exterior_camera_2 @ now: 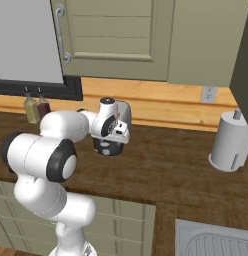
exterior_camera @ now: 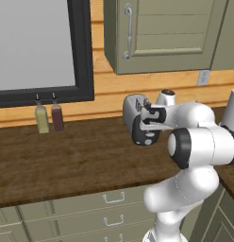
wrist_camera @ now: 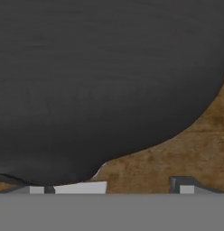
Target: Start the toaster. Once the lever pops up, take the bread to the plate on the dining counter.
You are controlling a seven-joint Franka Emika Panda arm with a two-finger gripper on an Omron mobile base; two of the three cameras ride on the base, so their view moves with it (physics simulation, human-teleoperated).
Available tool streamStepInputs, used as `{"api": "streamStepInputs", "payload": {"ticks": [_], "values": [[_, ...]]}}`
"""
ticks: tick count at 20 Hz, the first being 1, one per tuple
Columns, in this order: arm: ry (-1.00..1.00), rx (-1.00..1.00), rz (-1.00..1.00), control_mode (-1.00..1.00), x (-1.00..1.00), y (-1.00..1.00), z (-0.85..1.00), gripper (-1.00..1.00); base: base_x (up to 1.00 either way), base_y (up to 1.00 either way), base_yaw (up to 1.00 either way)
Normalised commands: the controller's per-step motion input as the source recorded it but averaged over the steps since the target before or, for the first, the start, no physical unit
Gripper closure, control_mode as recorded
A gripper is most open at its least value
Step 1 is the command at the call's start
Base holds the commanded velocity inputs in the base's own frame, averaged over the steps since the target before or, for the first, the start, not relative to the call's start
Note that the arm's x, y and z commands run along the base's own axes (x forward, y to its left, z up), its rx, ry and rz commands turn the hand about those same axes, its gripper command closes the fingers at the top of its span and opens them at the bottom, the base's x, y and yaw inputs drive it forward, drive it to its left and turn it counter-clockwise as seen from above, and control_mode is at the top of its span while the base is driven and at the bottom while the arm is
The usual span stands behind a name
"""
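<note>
— Where's the toaster (exterior_camera: 136, 113) from where you're standing?

— On the wooden bench (exterior_camera: 67, 156), toward the back, just below the green wall cabinet (exterior_camera: 161, 33). Silver-grey body, glossy black end panel (exterior_camera: 143, 132) turned out toward the robot. In the hand view that black panel (wrist_camera: 100, 81) looms right up against the camera, with a wedge of wood grain lower right.

— And the tool?

— The tool (exterior_camera: 148, 119) is right at that black end, pressed up close, approaching it end-on. Its jaws stand spread wide and I see a pale piece between them. The two finger tips (wrist_camera: 185, 186) just peek up at the bottom of the hand view, well apart.

— Can you see the lever?

— Not clearly. It should sit on that black panel, but the hand covers most of it from both sides, so I can't pin it down. No bread visible either from here.

— So what does the next move hinge on?

— I'd say the toaster's long axis runs away from the hand, toward the wall, and the lever's travel is down the near end face. The tool would need to be above the knob and push downward along that face, not forward into it.

— Anything else around?

— Two small bottles (exterior_camera: 49, 118) under the window (exterior_camera: 38, 47) to the left, close together. A paper towel roll (exterior_camera_2: 228, 140) off to the right, and a sink (exterior_camera_2: 216, 242) at the near corner.
</note>
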Motion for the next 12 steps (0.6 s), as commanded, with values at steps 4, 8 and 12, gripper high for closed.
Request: {"api": "streamStepInputs", "payload": {"ticks": [4,8,12], "values": [[0.0,0.0,0.0,-1.0,0.0,0.0,-0.27,-1.0,0.0,0.0,0.0],[0.0,0.0,0.0,-1.0,0.0,0.0,-0.22,-1.0,0.0,0.0,0.0],[0.0,0.0,0.0,-1.0,0.0,-0.01,-0.1,-1.0,0.0,0.0,0.0]]}}
